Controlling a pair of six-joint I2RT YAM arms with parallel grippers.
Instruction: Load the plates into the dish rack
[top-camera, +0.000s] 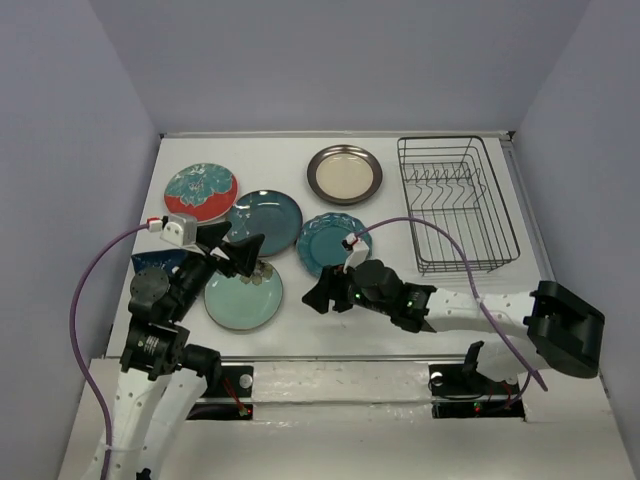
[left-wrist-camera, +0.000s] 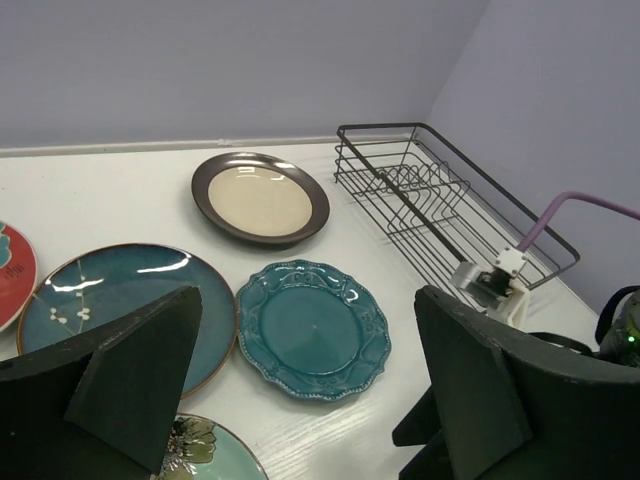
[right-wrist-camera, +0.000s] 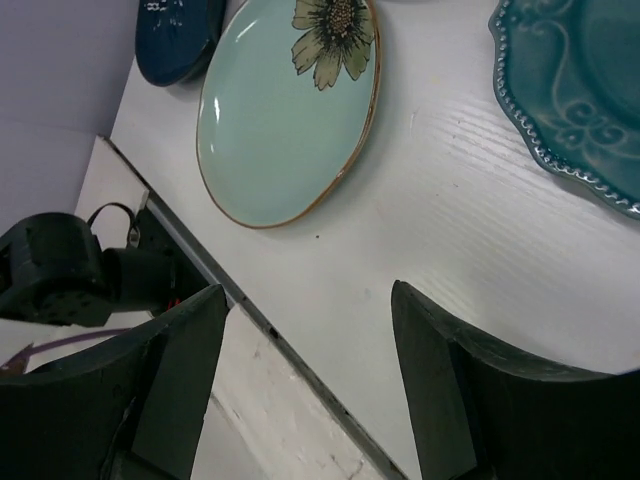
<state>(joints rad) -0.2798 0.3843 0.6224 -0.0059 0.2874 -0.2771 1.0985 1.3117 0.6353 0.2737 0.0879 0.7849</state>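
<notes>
From above, six plates lie flat on the table (top-camera: 270, 155): a red-rimmed plate (top-camera: 200, 192), a dark teal plate (top-camera: 268, 220), a scalloped teal plate (top-camera: 330, 245), a mint plate (top-camera: 243, 297), a dark blue plate and a brown-rimmed cream plate (top-camera: 345, 172). The dish rack (top-camera: 458, 205) stands apart at the right with none in it. We judge the plates stiff, fairly heavy, glazed and slippery, and liable to chip. Lying flat, they offer only the rim to pinch. The left gripper (top-camera: 243, 250) hangs over the near edge of the dark teal plate, its arm folded back. The right gripper (top-camera: 315, 293) reaches left across the table, between the mint and scalloped plates.

From the left wrist, the left gripper (left-wrist-camera: 308, 300) stands spread wide with nothing between its fingers. It looks down on the scalloped teal plate (left-wrist-camera: 312, 330), with the cream plate (left-wrist-camera: 260, 198) and the rack (left-wrist-camera: 430, 200) beyond.

From the right wrist, the right gripper (right-wrist-camera: 310, 290) is likewise parted and empty over bare table. The mint plate (right-wrist-camera: 285, 120) is ahead and the scalloped rim (right-wrist-camera: 590, 90) is to one side. We think the mint plate's raised lip nearest the fingers looks the best place to take hold.
</notes>
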